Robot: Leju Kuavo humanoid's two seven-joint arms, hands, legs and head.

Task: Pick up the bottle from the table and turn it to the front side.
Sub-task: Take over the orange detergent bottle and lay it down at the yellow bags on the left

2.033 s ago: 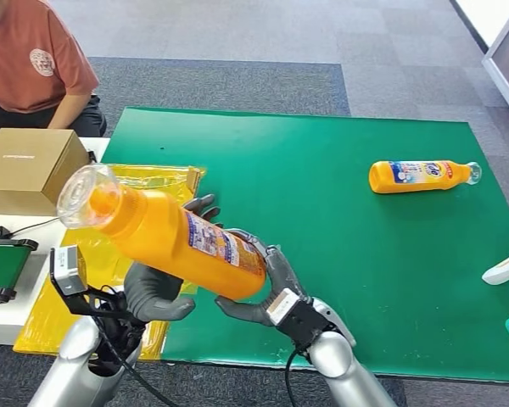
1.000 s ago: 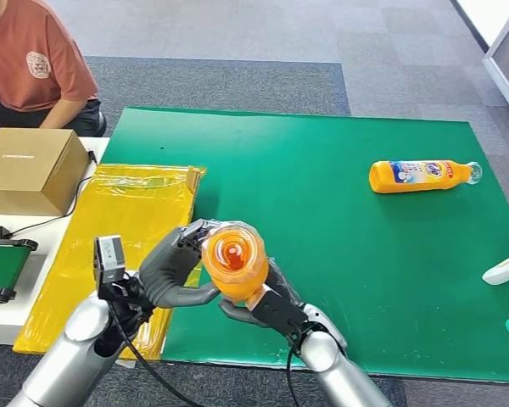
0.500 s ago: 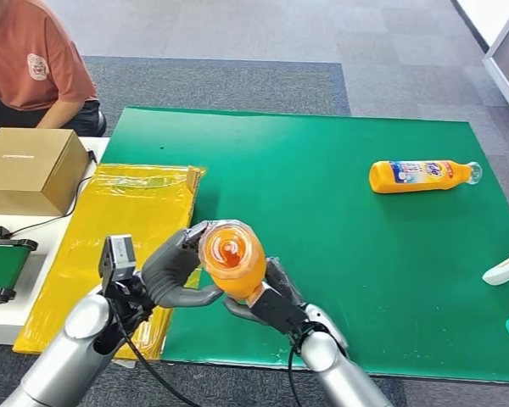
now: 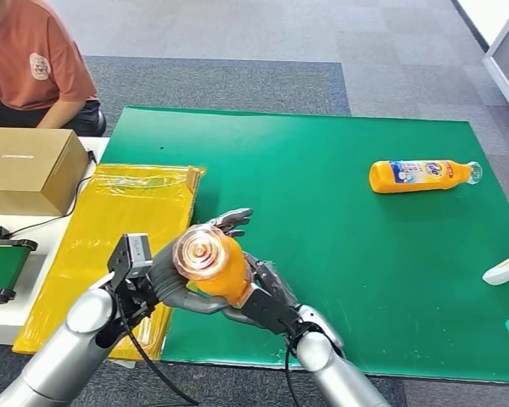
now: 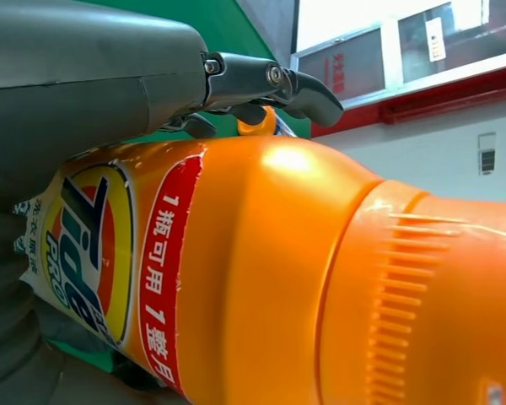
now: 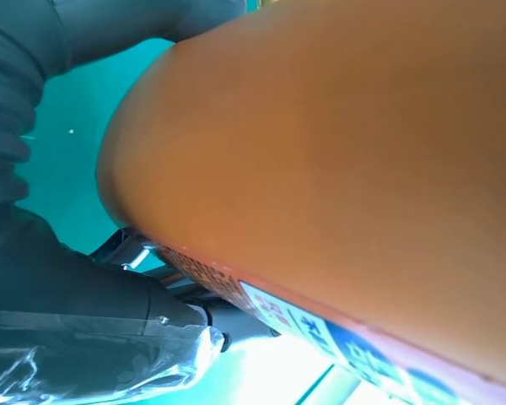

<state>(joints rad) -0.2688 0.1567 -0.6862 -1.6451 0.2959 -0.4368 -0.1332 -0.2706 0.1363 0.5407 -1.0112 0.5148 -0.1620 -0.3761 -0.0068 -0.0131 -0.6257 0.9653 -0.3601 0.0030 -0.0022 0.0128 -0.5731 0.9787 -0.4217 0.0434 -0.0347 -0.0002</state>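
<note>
The right hand grips the bottle above the counter's near edge at 7 o'clock, cap toward the camera: left hand is open beside it, right hand cradles underneath.

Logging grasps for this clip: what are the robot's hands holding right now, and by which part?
The right hand grips the orange bottle around its body, cap toward the camera.
</note>
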